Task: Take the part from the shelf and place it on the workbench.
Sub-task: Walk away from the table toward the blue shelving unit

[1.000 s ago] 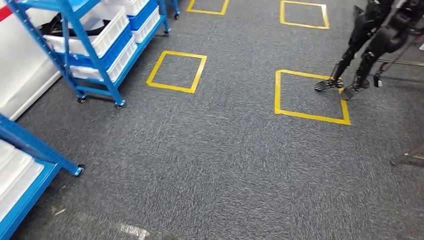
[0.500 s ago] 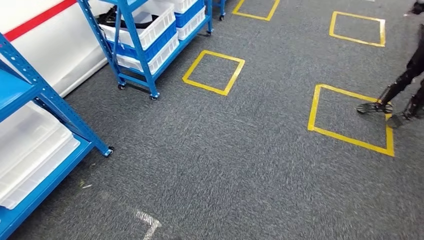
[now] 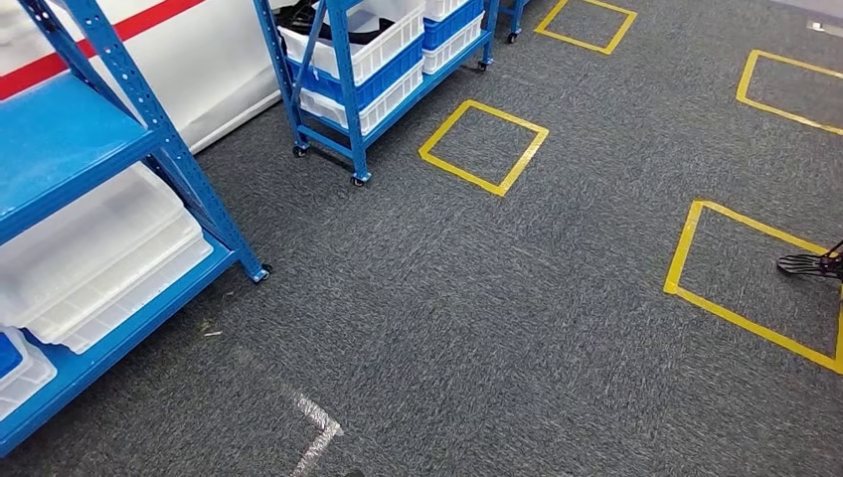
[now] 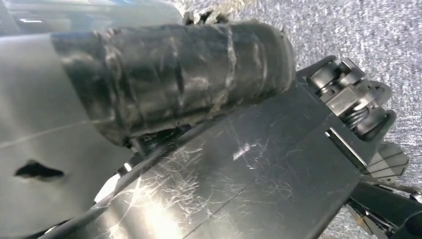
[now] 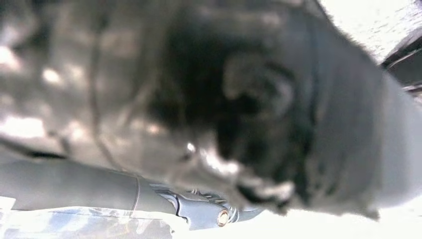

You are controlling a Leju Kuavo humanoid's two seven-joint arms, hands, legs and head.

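Head view looks down on grey carpet (image 3: 477, 298). A blue shelf rack (image 3: 343, 89) stands at eleven o'clock, its white bin (image 3: 383, 40) holding a dark part (image 3: 338, 22), too far off to make out. The left hand (image 4: 164, 79) is too close to read, the right hand (image 5: 239, 114) a blur; I cannot tell either grip. The part looks stiff, likely light plastic; take it by a firm edge.
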